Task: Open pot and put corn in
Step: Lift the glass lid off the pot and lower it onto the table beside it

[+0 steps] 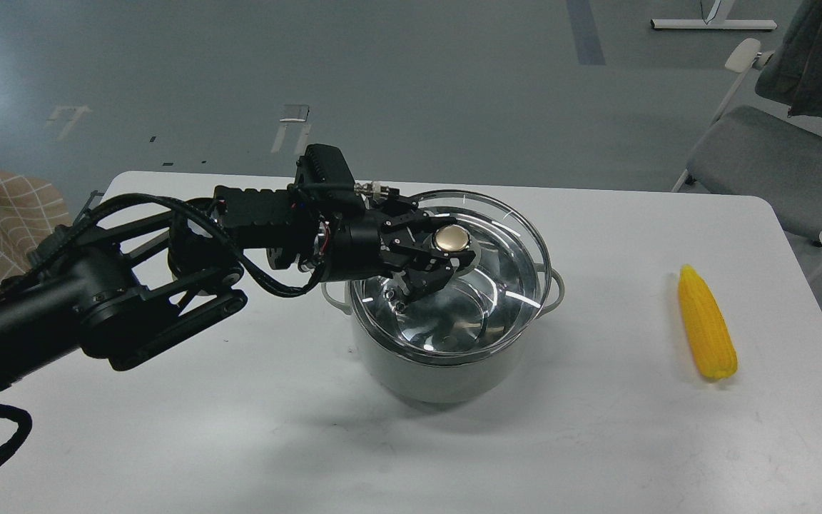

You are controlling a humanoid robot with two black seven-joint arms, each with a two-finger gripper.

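Black and two-fingered, the left gripper (447, 257) reaches in from the left at the end of its arm and pinches the brass-coloured knob (452, 240) of the glass lid (504, 235), one finger on each side of it. The lid appears lifted and tilted, its far rim riding above the pot (439, 371) while its near side hangs low over the opening; this suggests the uncovering step is in progress, with the knob chosen as the only part that offers a firm hold on a smooth disc. Beneath it the pale grey-green pot stands upright near the middle of the white counter (240, 442), its shiny steel interior visible through the glass and its small loop handles projecting at left and right. The corn (706, 323), a bright yellow tapered cob, lies well apart to the right on the counter, untouched, pointed end away from the viewer. No right arm or gripper is in view. The lid probably must be set aside before the cob can be fetched.
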